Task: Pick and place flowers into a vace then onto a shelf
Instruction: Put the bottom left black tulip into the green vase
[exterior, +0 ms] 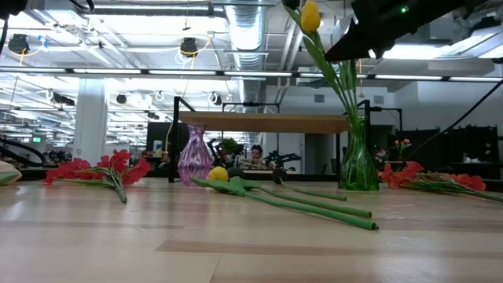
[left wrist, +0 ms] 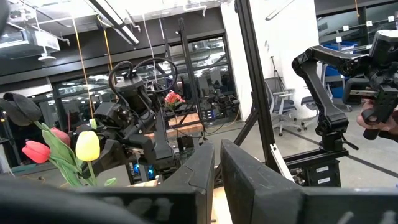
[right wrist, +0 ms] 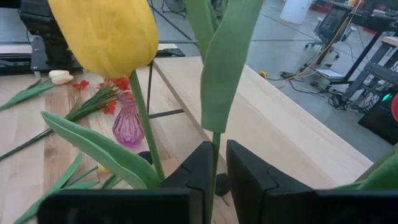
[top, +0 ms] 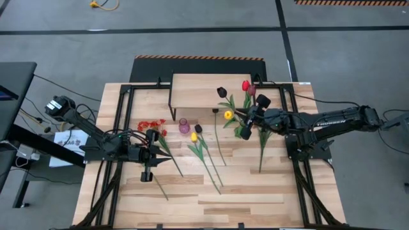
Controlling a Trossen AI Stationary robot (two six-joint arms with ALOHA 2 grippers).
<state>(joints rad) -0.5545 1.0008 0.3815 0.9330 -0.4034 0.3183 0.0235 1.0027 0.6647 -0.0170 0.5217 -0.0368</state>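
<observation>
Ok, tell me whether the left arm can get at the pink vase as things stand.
Probably yes. The left gripper sits shut over the table, and the pink vase stands a little way off beside the shelf. Only flat-lying flowers lie nearby, and the right gripper works farther right.

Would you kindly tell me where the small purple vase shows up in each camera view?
High view: purple vase left of centre, just in front of the shelf.
Low view: purple vase left of centre, under the shelf board.
Left wrist view: not in it.
Right wrist view: vase beside the yellow tulip stem.
Shared landmark: the shelf.
</observation>
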